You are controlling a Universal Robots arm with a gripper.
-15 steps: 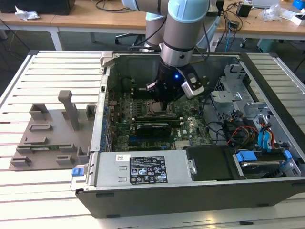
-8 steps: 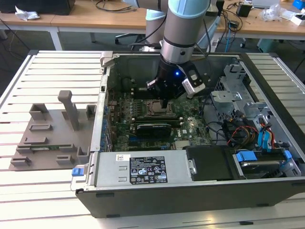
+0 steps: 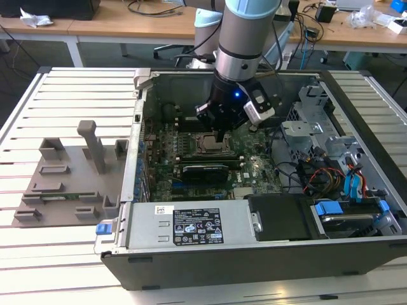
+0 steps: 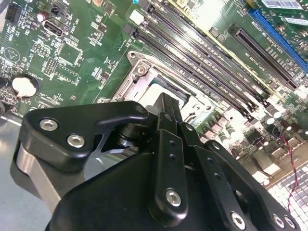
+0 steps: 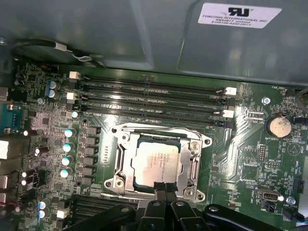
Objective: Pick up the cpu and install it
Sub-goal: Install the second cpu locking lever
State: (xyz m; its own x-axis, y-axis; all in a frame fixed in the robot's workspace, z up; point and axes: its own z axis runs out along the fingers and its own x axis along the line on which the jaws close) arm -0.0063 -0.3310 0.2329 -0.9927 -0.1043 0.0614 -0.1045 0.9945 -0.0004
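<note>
The cpu [image 5: 156, 162] is a pale silver square lying flat inside the metal-framed socket [image 5: 121, 144] on the green motherboard [image 5: 48, 120]. My gripper [image 5: 162, 186] is shut, its two black fingertips pressed together at one edge of the chip; whether they touch it I cannot tell. In the second wrist view the gripper [image 4: 166, 102] covers most of the cpu [image 4: 161, 88], leaving one corner showing. In the exterior view the arm reaches down into the open computer case [image 3: 127, 190], with the gripper [image 3: 221, 135] directly over the cpu [image 3: 208, 145].
Black memory slots [image 5: 154, 98] run along both sides of the socket. A grey fixture plate [image 3: 70, 181] with upright posts lies outside the case at the exterior view's left. A drive cage [image 3: 305, 124], cables [image 3: 318, 178] and a power supply [image 3: 191, 225] crowd the case.
</note>
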